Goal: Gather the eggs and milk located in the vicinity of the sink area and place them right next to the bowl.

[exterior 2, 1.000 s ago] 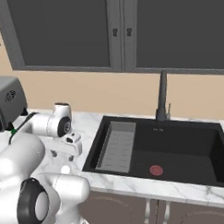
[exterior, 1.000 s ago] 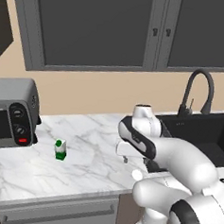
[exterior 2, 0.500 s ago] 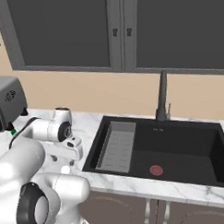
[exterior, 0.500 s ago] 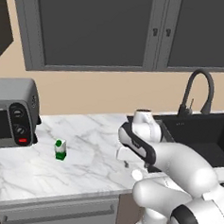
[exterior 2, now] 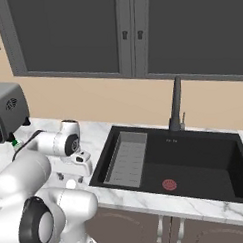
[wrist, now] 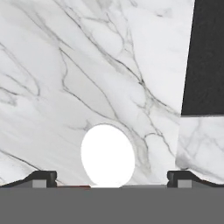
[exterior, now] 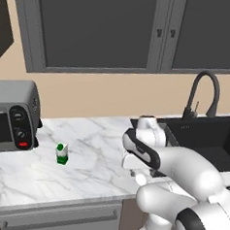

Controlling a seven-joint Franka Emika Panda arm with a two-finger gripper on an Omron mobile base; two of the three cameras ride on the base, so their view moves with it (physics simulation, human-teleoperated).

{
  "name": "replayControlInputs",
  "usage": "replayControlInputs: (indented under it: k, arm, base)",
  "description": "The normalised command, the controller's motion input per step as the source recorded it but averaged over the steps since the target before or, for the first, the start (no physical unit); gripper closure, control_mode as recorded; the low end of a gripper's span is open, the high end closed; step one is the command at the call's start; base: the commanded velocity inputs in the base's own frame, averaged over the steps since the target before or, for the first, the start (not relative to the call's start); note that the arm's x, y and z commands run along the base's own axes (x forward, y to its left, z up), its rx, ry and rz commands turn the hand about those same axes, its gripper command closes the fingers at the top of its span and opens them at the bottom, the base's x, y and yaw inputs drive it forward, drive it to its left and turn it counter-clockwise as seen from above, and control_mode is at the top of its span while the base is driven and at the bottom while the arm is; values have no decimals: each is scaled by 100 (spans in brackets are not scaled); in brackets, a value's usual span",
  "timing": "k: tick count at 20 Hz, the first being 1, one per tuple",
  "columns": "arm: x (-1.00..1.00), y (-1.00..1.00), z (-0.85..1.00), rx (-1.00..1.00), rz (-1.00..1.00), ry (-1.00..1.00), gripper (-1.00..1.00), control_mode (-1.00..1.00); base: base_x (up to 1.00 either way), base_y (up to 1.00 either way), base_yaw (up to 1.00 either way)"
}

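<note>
gripper [wrist: 107, 181]: I have it spread wide over the egg [wrist: 107, 154], ready to straddle it.
milk [exterior: 61, 153]: far left, untouched.

The surface [exterior: 94, 154] looks like polished white marble with grey veins. The sink [exterior 2: 195, 160] is matt black, as is its faucet [exterior: 203, 94]. The toaster oven [exterior: 12, 112] at 9 o'clock has a brushed grey metal look. The cabinet doors [exterior: 98, 28] are flat matt grey.
</note>
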Motion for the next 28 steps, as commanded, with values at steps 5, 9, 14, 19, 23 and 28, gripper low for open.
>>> replayControlInputs:
  k: [5, 9, 14, 19, 23, 28]
  arm:
    - [0, 0, -29, 0, 11, 0, -100, -100]
    - [-2, 0, -20, 0, 9, 0, -100, -100]
    - [0, 0, -9, 0, 6, 0, -100, -100]
    - [0, 0, 0, 0, 0, 0, 100, -100]
    - [0, 0, 0, 0, 0, 0, 100, -100]
    - [14, -1, 37, 0, 0, -2, 100, -100]
  base:
    - [0, 0, 0]
    - [0, 0, 0]
    - [0, 0, 0]
    - [0, 0, 0]
    - [0, 0, 0]
    - [0, 0, 0]
